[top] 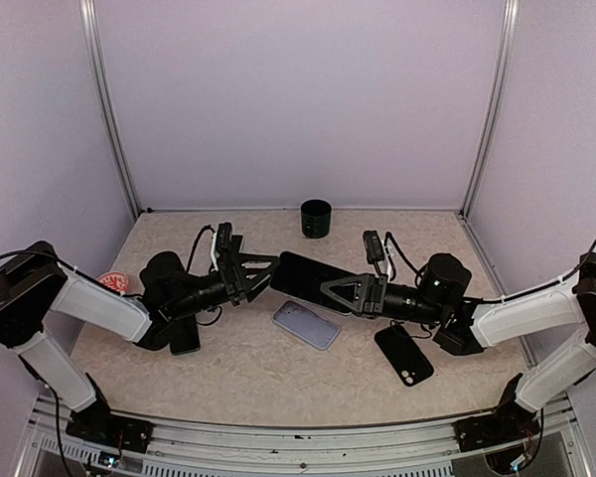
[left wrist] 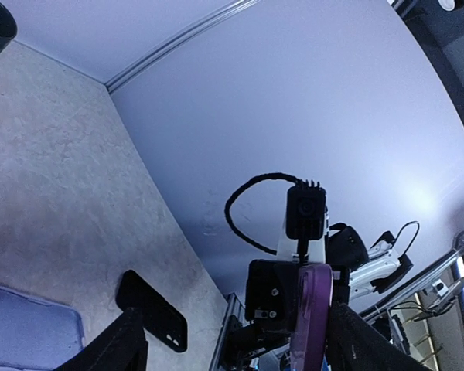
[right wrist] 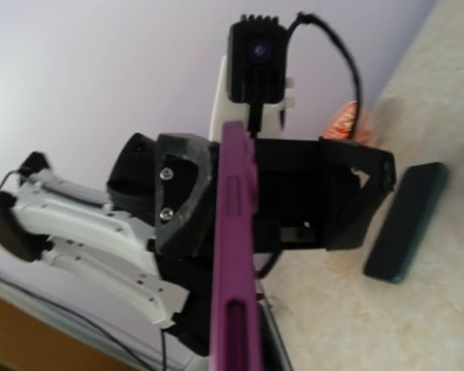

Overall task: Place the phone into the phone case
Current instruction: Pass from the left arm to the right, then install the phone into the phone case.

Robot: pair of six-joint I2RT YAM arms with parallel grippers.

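Observation:
A purple phone case (top: pixel 303 278) hangs above the table's middle between both arms. Its upper face is dark and glossy, and I cannot tell whether the phone sits inside it. My right gripper (top: pixel 330 288) is shut on its right end; the case's purple edge (right wrist: pixel 236 255) with button mouldings runs straight ahead in the right wrist view. My left gripper (top: pixel 268 266) stands open around the left end, the purple edge (left wrist: pixel 309 317) lying between its fingers (left wrist: pixel 124 344), close to the right one. A lilac phone-sized slab (top: pixel 306 324) lies flat on the table below.
A black cup (top: pixel 316 219) stands at the back wall. A black phone-shaped slab (top: pixel 404 354) lies under the right arm, another (top: pixel 185 336) under the left arm. A red round thing (top: pixel 114 283) sits at the left. Enclosure walls and posts ring the table.

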